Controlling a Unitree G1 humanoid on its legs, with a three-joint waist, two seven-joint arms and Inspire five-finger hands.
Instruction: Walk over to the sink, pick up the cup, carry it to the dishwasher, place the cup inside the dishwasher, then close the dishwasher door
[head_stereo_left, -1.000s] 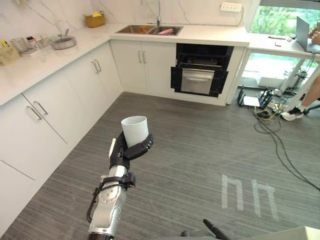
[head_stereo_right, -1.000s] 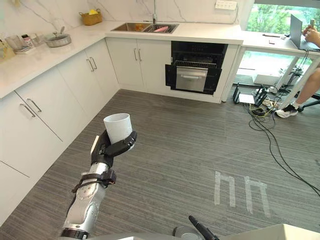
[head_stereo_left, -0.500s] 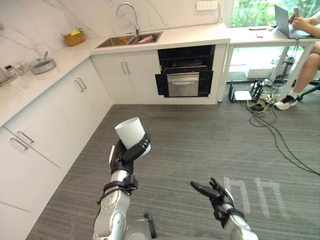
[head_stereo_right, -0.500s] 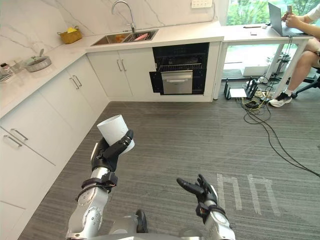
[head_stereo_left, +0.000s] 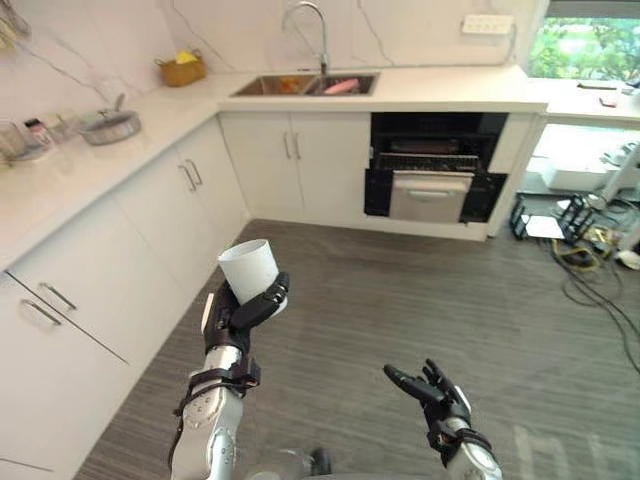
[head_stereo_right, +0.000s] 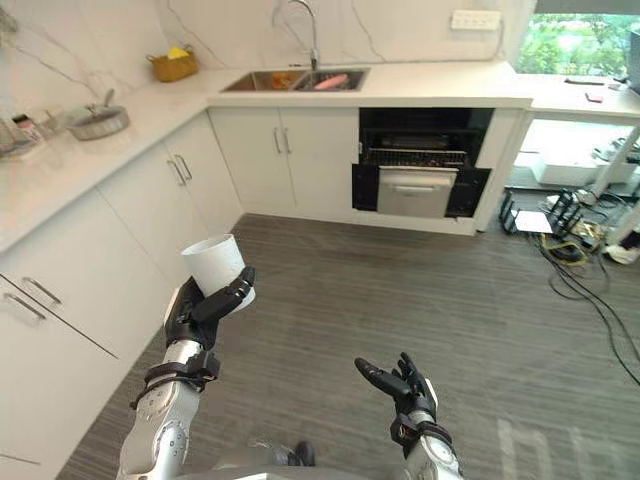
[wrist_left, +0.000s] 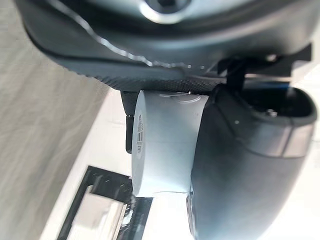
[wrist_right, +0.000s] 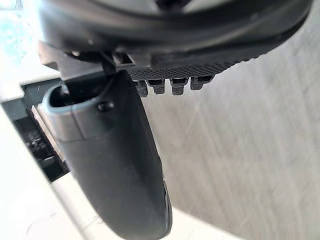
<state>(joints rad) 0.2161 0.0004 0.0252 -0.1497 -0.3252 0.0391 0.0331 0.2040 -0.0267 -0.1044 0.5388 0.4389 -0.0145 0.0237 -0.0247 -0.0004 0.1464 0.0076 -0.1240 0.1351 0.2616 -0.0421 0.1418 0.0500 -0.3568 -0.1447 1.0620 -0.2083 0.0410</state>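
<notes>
1. We see the cup (head_stereo_left: 248, 268) upright in the left hand (head_stereo_left: 232, 318), fingers curled round its wall, raised above the floor (head_stereo_left: 400, 290).
2. The right hand (head_stereo_left: 437, 392) hovers lower, its fingers spread apart and straight, holding nothing.
3. Open grey floor lies between us and the dishwasher (head_stereo_left: 430, 192), whose door stands partly open under the desk (head_stereo_left: 440, 88) edge.
4. White cabinets (head_stereo_left: 150, 210) bound the left side, near the cup. The sink (head_stereo_left: 300, 86) sits in the desk just left of the dishwasher, and loose cables (head_stereo_left: 590, 250) crowd the far right.
5. The left wrist view adds the cup's side pressed against the palm, with the thumb (wrist_left: 240, 165) across it.
6. The right wrist view adds straight fingertips (wrist_right: 180, 86) over the floor.
</notes>
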